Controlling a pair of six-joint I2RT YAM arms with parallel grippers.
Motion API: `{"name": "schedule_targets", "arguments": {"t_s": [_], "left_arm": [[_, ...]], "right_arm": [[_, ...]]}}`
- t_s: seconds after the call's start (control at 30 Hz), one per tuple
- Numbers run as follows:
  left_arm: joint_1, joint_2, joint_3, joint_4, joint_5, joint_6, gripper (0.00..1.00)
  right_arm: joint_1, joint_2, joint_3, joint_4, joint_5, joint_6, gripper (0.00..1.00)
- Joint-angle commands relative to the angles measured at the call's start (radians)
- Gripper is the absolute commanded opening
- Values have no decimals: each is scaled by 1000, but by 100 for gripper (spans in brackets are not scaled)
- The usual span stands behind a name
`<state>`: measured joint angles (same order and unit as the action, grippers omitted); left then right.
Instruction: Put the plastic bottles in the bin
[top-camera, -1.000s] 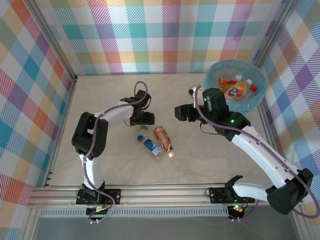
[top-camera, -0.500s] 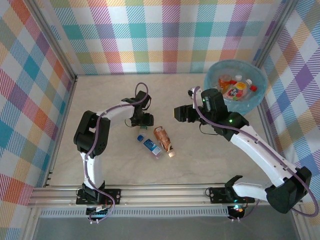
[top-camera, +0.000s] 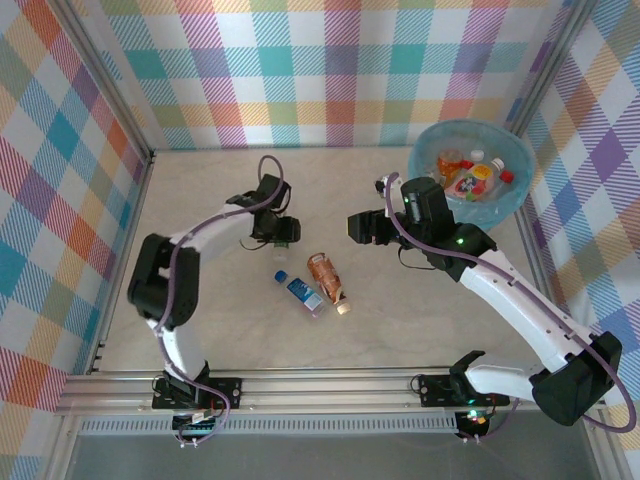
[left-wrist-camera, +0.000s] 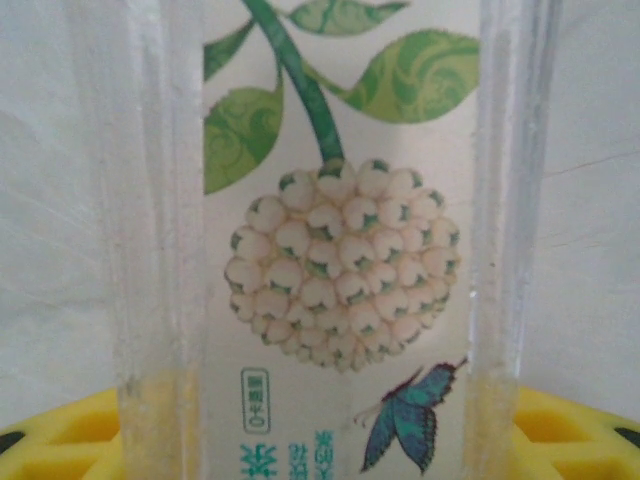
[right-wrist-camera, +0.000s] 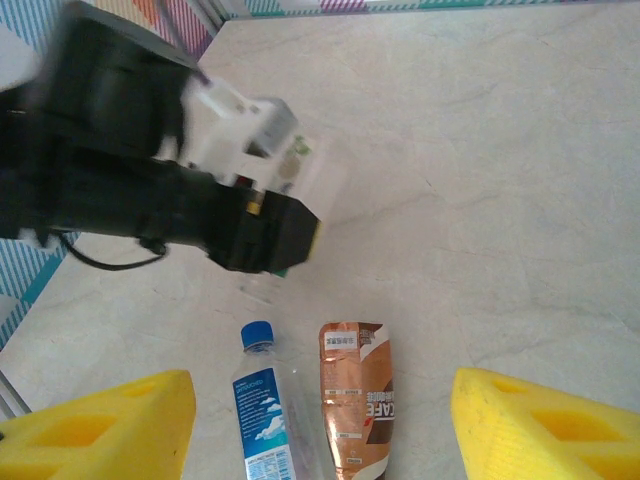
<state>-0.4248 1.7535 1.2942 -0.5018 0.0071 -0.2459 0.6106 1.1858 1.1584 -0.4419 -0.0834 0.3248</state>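
A clear bottle (left-wrist-camera: 335, 250) with a white label showing green leaves, a flower ball and a butterfly sits between my left gripper's yellow pads (left-wrist-camera: 60, 430). My left gripper (top-camera: 282, 233) is closing on it, left of the table's middle. The right wrist view shows that bottle (right-wrist-camera: 305, 165) sticking out of the black left wrist. A blue-labelled bottle (top-camera: 299, 290) (right-wrist-camera: 264, 405) and a copper-labelled bottle (top-camera: 328, 279) (right-wrist-camera: 358, 400) lie side by side on the table. My right gripper (top-camera: 358, 226) (right-wrist-camera: 320, 440) hangs open above them, holding nothing. The bin (top-camera: 433, 170) stands at the far right with several bottles inside.
Plaid walls close in the table on three sides. An aluminium rail (top-camera: 320, 382) runs along the near edge by the arm bases. Bare marble-look tabletop (top-camera: 220, 320) lies left and in front of the two lying bottles.
My left arm has swung, its elbow going left, and its gripper has shifted slightly up and back with the bottle between its pads. The right arm has hardly moved.
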Motion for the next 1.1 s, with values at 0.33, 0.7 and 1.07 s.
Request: {"name": "schedule_targets", "arguments": {"t_s": [0.33, 0.7, 1.07], "left_arm": [[-278, -628, -187, 356, -3, 341, 56], [-400, -665, -191, 335, 18, 412, 55], [-428, -636, -141, 254, 27, 442, 55]], "right_arm": [[6, -105, -12, 370, -210, 49, 79], [8, -43, 12, 468, -365, 180, 86], [24, -3, 37, 431, -374, 182, 84]]}}
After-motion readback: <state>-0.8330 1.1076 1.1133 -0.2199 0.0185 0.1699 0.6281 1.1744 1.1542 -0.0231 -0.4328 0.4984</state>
